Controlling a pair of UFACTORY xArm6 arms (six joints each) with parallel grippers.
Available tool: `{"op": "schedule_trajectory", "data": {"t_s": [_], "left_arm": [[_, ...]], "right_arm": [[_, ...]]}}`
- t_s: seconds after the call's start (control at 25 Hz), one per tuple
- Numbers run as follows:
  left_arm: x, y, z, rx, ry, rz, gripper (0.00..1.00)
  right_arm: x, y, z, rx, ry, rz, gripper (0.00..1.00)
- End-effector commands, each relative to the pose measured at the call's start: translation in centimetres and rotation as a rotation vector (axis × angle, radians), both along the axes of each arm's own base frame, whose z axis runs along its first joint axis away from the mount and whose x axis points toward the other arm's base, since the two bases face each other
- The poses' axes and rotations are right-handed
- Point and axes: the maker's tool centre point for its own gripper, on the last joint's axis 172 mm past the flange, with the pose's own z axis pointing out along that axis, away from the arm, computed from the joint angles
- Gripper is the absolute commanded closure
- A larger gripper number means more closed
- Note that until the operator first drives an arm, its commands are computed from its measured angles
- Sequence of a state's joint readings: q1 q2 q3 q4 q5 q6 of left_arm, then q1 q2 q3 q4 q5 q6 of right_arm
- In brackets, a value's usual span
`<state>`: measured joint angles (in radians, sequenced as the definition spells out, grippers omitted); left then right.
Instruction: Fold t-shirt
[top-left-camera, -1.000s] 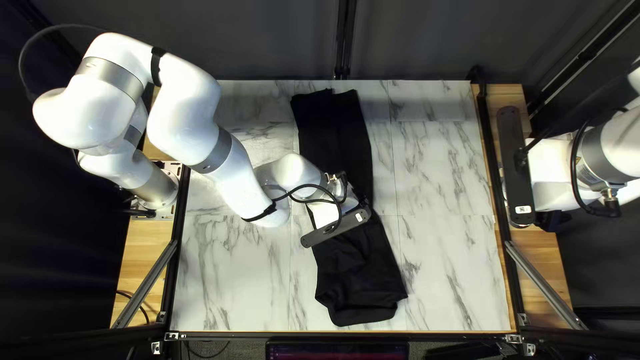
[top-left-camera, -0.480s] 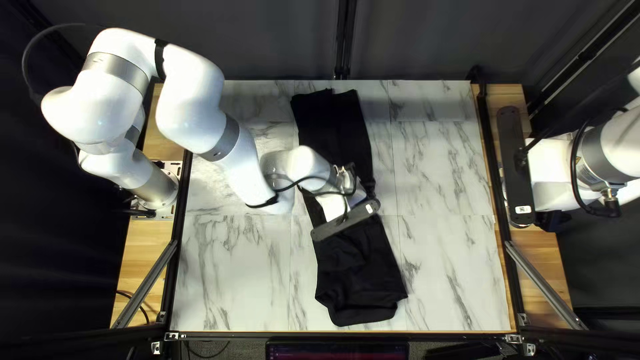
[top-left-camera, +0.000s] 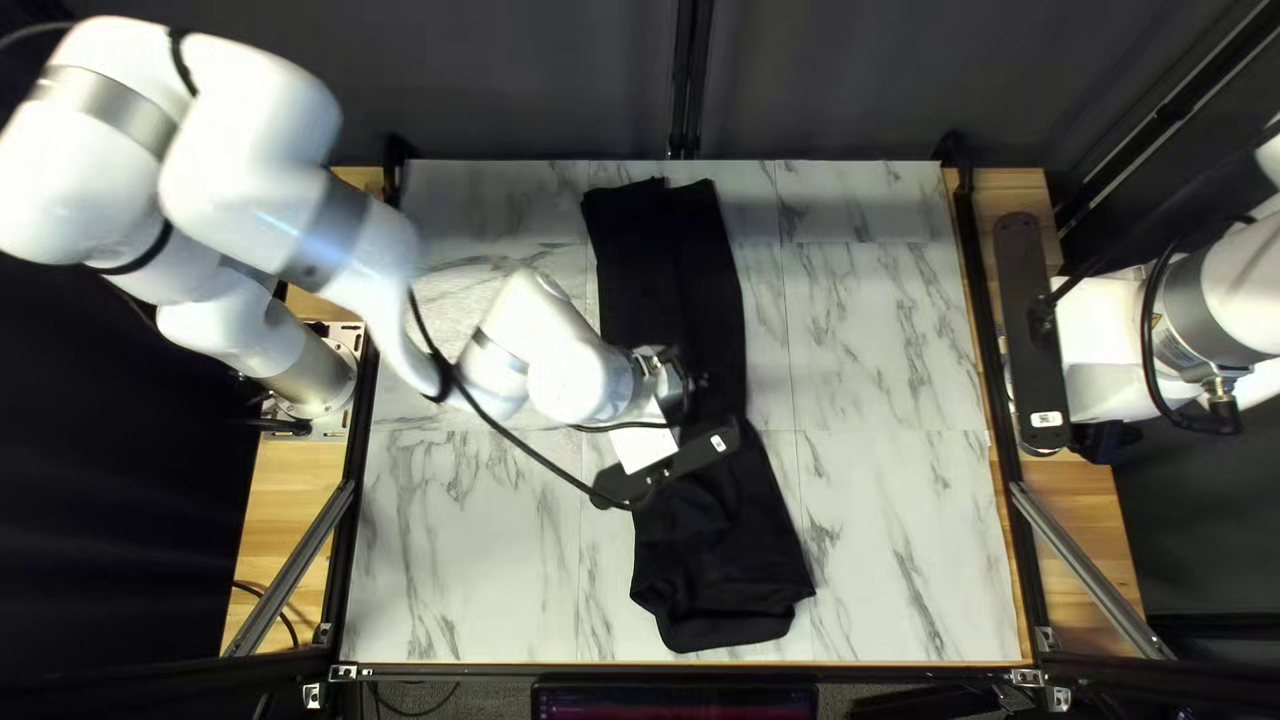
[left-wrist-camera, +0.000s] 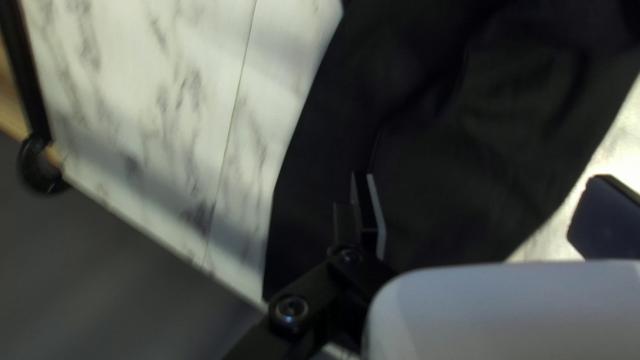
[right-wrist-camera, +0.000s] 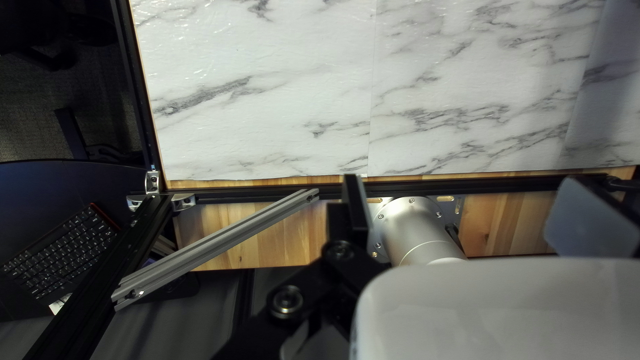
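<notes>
The black T-shirt (top-left-camera: 720, 560) lies below my left gripper (left-wrist-camera: 483, 179), which is wide open and has hold of nothing. Its long axis runs from the worktop's (top-left-camera: 907, 534) far edge towards the near one, so left seems nearer for folding (my right gripper (right-wrist-camera: 467, 180), also open and empty, is at the right edge).

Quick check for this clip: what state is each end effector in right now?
Left end effector: open, above the black cloth, holding nothing.
Right end effector: open, holding nothing.
</notes>
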<state>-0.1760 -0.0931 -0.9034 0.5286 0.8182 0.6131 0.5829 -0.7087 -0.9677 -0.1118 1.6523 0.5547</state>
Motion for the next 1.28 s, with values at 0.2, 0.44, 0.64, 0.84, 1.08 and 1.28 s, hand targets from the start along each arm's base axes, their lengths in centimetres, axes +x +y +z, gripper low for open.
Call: {"op": "schedule_trajectory", "data": {"t_s": [0.2,0.44,0.64,0.84,1.08,1.28], "left_arm": [[-4.5,7.7,13.7,-0.111,0.062,0.173,0.00],[-11.5,10.3,21.8,-0.182,0.046,0.315,0.00],[-17.5,10.9,25.9,-0.213,-0.003,0.394,0.00],[-22.0,10.7,27.3,-0.225,-0.057,0.432,0.00],[-22.0,10.7,27.3,-0.225,-0.057,0.432,0.00],[-22.0,10.7,27.3,-0.225,-0.057,0.432,0.00]], "right_arm": [[0.0,0.0,0.0,0.000,0.000,0.000,0.00],[0.0,0.0,0.0,0.000,0.000,0.000,0.00],[0.0,0.0,0.0,0.000,0.000,0.000,0.00],[0.0,0.0,0.0,0.000,0.000,0.000,0.00],[0.0,0.0,0.0,0.000,0.000,0.000,0.00],[0.0,0.0,0.0,0.000,0.000,0.000,0.00]]}}
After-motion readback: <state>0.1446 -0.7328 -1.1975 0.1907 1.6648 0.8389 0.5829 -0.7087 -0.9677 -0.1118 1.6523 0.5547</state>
